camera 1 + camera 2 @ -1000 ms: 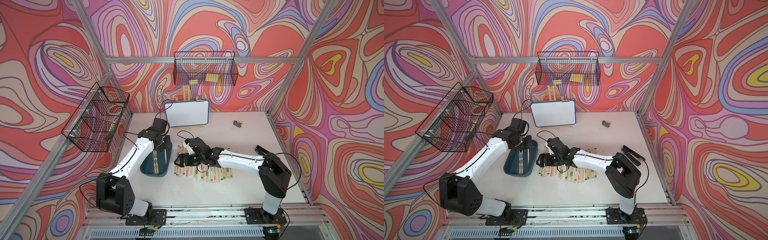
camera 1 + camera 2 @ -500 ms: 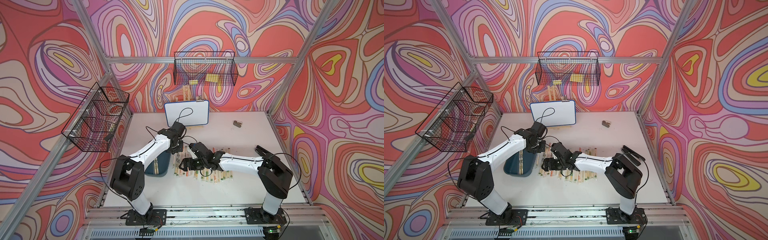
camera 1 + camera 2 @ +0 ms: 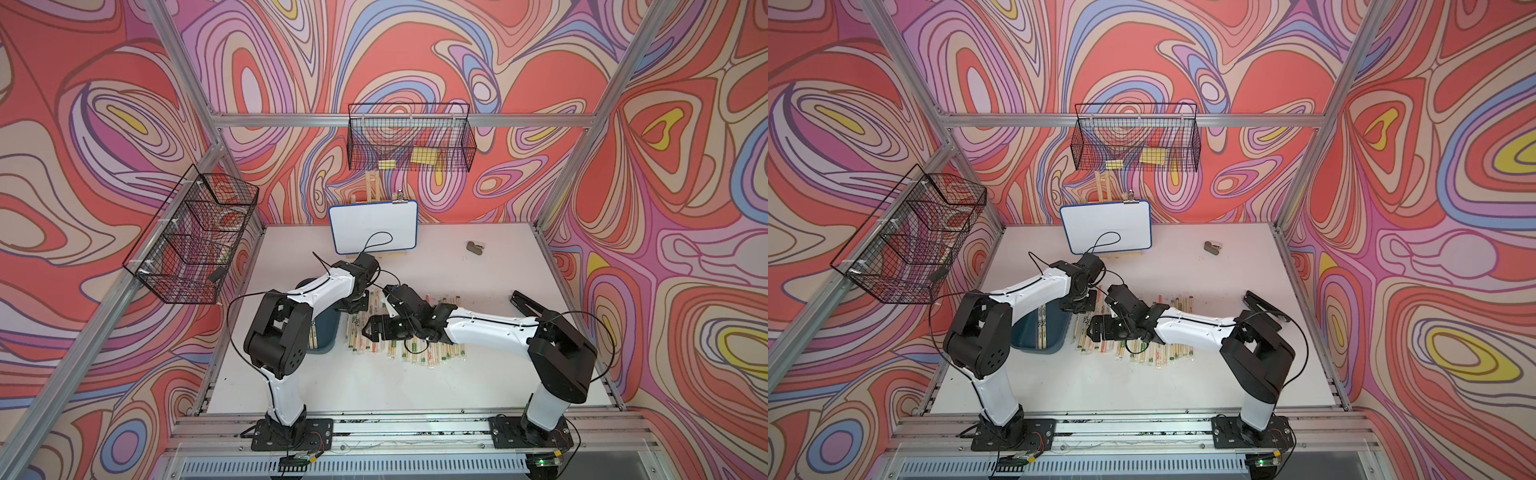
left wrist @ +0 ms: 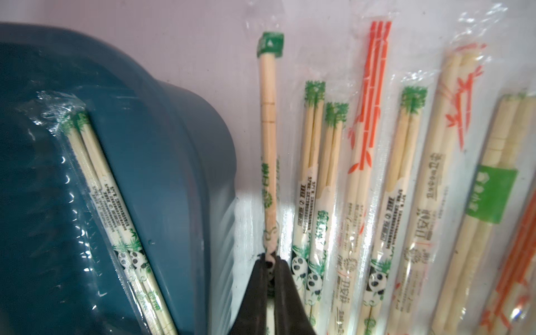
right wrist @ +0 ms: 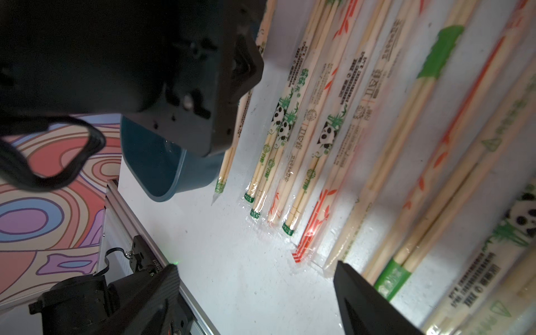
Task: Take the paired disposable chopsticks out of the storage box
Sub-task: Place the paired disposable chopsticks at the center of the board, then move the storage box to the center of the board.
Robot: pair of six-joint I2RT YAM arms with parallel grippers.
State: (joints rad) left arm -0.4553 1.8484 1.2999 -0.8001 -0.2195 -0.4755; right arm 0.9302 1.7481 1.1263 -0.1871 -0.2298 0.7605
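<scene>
Setting a pair [image 4: 268,116] down just outside the box [image 4: 174,145] looks like the step in hand. Left end effector [image 4: 268,268] is clamped tight on this pair near its middle, and the green-capped end points away from the fingers. The pair sits over the bench [image 5: 232,246], between the box wall and the row [image 4: 362,174] of pairs laid beside the box. Cannot tell whether its far end touches the bench.

To do it well, by my reading:
- Lower until the pair lies flat, parallel to the row, in the bare strip next to the box.
- Keep off the box wall so the sleeve does not snag.
- Release only once the far end is down, or the pair may roll onto its neighbour.
- Go slowly, since the film looks slippery.

Right end effector [image 5: 255,266] is spread wide and empty, hovering above the row near the box. It touches nothing that I can make out.

Box not emptied: at least 1 boxed pair [image 4: 110,203], panda print, lies along its floor. In a top view the box [image 3: 326,332] sits partly under the left arm.
</scene>
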